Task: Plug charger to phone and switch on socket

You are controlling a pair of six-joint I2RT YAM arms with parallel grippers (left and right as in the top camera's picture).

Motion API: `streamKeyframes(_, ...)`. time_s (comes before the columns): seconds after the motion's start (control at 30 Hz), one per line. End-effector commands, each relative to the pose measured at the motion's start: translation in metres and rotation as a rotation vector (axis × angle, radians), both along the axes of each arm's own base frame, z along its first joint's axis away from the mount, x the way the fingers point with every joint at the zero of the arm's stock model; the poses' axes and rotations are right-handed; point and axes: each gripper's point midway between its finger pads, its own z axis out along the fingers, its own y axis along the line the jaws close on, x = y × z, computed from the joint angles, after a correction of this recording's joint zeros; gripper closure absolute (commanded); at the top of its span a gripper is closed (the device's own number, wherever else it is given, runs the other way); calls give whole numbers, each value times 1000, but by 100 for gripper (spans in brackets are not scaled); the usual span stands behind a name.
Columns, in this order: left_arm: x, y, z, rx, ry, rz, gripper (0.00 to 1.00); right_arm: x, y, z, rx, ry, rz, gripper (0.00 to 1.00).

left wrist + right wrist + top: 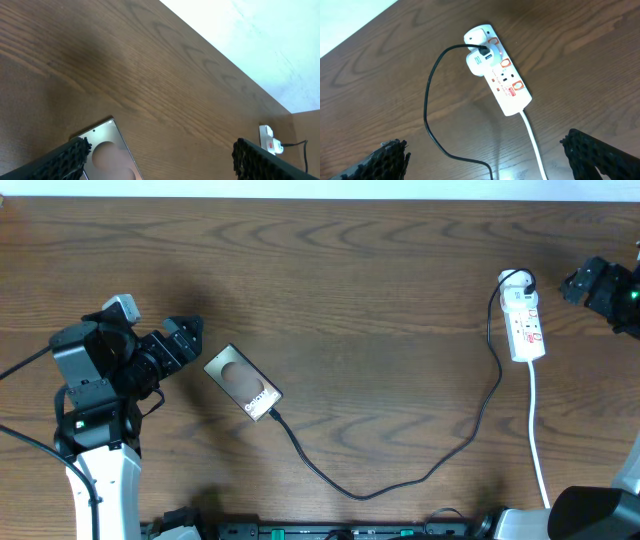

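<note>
Lying tilted at centre-left of the overhead frame: phone [243, 383], charger [360, 495] tip at its lower-right end, cable looping across the tabletop [350, 270] to the socket [526, 320] at upper right. Spread wide and empty: left fingers [185, 338] just left of phone, right fingers [592, 150] near socket.

table [350, 270]: brown wood grain, matt | phone [243, 382]: glossy | socket [500, 75]: white plastic

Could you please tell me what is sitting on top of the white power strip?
A white adapter sits on the socket, with the charger plugged into it. The outlet and pins beneath the adapter are covered.
</note>
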Motion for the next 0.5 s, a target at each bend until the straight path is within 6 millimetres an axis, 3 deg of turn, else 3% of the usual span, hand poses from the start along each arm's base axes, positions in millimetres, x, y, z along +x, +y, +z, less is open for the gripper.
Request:
streamKeyframes(0.0,1,3,7,27,-21,3,7,1,3,1,5,-4,13,1)
streamKeyframes(0.23,-10,7,18,82,-42,49,7,1,3,1,5,-4,13,1)
streamKeyframes(0.47,-24,6,30,300,-96,169,6,1,3,1,5,-4,13,1)
